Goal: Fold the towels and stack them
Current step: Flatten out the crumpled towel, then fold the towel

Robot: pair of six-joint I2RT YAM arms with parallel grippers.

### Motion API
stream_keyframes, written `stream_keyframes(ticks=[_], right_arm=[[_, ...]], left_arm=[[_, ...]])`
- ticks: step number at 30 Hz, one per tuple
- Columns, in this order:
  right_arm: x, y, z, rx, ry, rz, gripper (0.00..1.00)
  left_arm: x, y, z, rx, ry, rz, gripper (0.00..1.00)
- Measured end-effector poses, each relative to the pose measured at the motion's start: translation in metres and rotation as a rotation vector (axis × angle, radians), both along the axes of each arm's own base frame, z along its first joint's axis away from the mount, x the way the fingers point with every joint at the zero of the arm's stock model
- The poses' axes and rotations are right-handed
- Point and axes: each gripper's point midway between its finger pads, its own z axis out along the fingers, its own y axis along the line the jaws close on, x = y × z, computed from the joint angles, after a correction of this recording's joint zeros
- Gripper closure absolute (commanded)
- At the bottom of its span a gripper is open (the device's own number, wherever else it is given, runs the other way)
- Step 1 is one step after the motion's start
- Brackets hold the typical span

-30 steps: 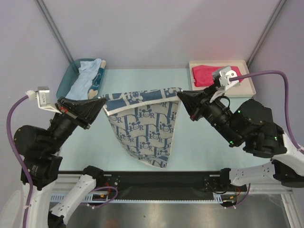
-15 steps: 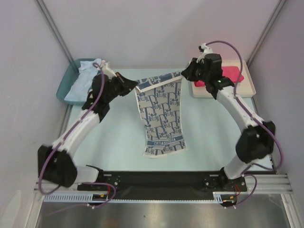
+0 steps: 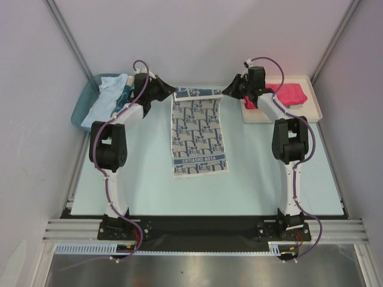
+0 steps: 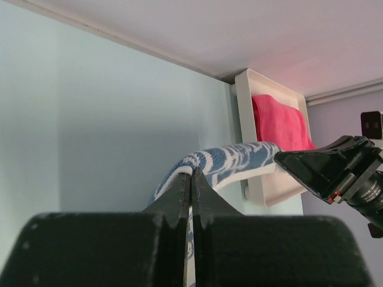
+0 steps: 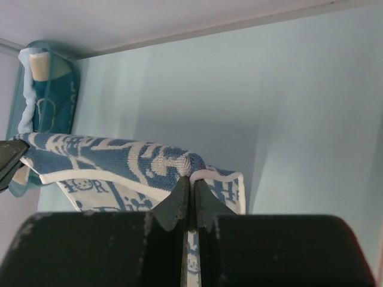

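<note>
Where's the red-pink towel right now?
Top view: the red-pink towel lies in the white tray at the far right of the table, just right of the right gripper, which pinches a corner of the blue-and-white towel.

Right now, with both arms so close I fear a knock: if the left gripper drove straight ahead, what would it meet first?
Likely the right gripper, pinching the other corner of the blue-and-white towel; the left gripper points along that stretched edge. Depth is unclear.
</note>
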Motion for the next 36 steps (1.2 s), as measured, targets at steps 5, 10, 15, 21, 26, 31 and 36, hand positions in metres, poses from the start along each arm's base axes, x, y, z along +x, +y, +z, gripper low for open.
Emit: stream_keyframes(ticks=[5,10,15,21,26,31,36], right_arm=[[-0.014,0.004,-0.005,0.012,0.023,0.002,1.00],[-0.057,0.001,-0.034,0.004,0.133,0.000,1.00],[-0.098,0.000,-0.052,-0.001,0.215,0.001,1.00],[-0.140,0.006,-0.063,-0.023,0.269,0.012,1.00],[-0.165,0.008,-0.069,-0.056,0.296,0.015,1.00],[-0.181,0.002,-0.085,-0.108,0.330,-0.006,0.89],[-0.190,-0.002,-0.098,-0.145,0.355,-0.015,0.81]], left_arm=[[-0.012,-0.001,-0.014,-0.009,0.025,-0.026,0.97],[-0.052,0.002,-0.067,-0.001,0.165,-0.038,0.91],[-0.094,0.007,-0.105,-0.002,0.289,-0.044,0.88],[-0.129,0.008,-0.113,-0.020,0.338,-0.064,0.91],[-0.149,0.006,-0.114,-0.043,0.367,-0.088,0.93],[-0.164,0.005,-0.121,-0.051,0.398,-0.108,0.75],[-0.182,0.004,-0.136,-0.043,0.446,-0.117,0.67]])
